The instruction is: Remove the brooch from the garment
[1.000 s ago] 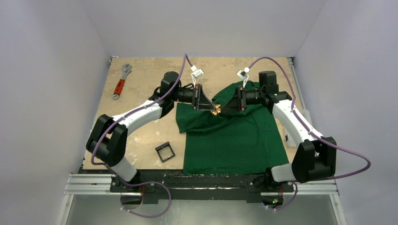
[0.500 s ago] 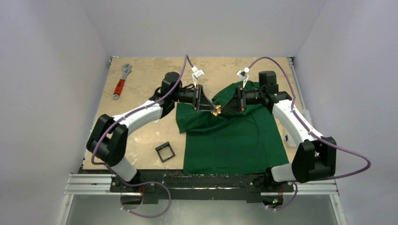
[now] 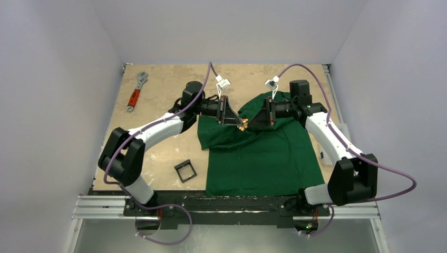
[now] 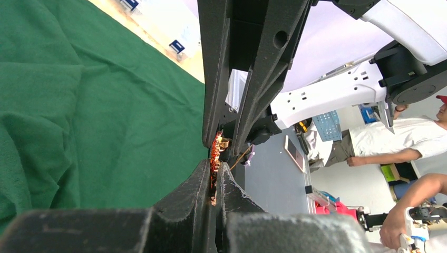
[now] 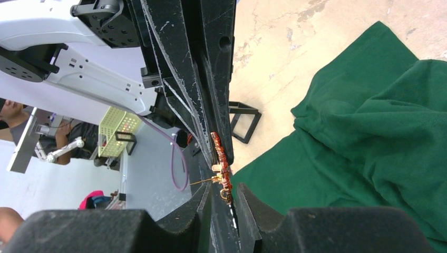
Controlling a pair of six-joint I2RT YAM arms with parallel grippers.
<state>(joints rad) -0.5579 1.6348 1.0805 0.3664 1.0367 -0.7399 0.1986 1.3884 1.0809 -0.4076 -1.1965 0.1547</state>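
The tiny orange-red brooch [image 3: 242, 126] hangs between my two grippers well above the dark green garment [image 3: 258, 158], which lies on the table. My left gripper [image 3: 237, 124] is shut on the brooch [image 4: 216, 150], whose edge sits in the pinch of the jaws. My right gripper [image 3: 249, 125] faces it from the other side. In the right wrist view its jaws [image 5: 225, 203] stand narrowly apart around the brooch's [image 5: 220, 158] lower end with its gold clasp. A thin gold pin sticks out sideways. No cloth shows on the brooch.
A red-handled wrench [image 3: 135, 92] lies at the far left of the table. A small black square frame [image 3: 185, 171] lies near the garment's left edge, and also shows in the right wrist view [image 5: 245, 121]. The garment's top is bunched under the grippers.
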